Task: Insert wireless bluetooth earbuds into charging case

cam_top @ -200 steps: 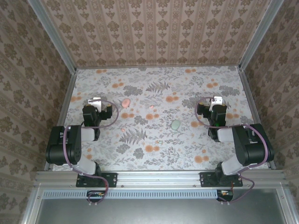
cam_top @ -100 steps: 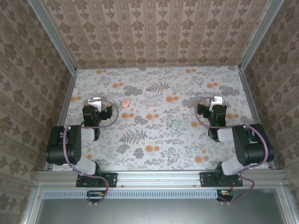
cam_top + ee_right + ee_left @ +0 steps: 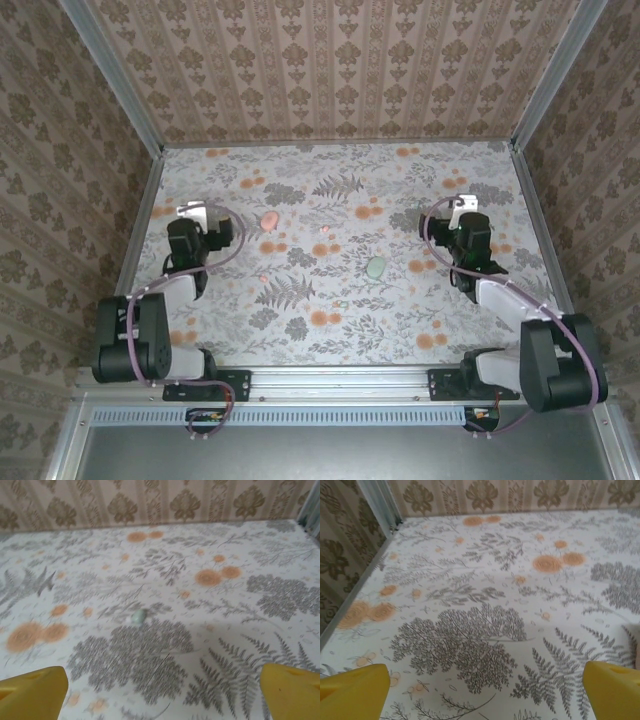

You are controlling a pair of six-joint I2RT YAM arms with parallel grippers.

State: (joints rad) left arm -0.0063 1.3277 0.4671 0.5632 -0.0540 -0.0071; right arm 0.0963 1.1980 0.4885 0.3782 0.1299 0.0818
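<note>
Left end effector point(image 3: 485, 692) and right end effector point(image 3: 164, 692) hover with jaws wide apart, empty. Tiny greenish-white earbud point(image 3: 139, 616) lies on the floral desk point(image 3: 330, 335) ahead of the right one; tiny pinkish earbud point(image 3: 325, 231) lies mid-desk.

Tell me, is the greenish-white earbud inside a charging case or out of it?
Out: the greenish-white earbud lies bare on the floral table, no case around it.

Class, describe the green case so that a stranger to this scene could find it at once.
On the floral-printed table, look just right of the middle, toward the right arm. There lies a pale green oval case. The other oval case, further left and back, is pink, and the printed dots around it are orange.
</note>
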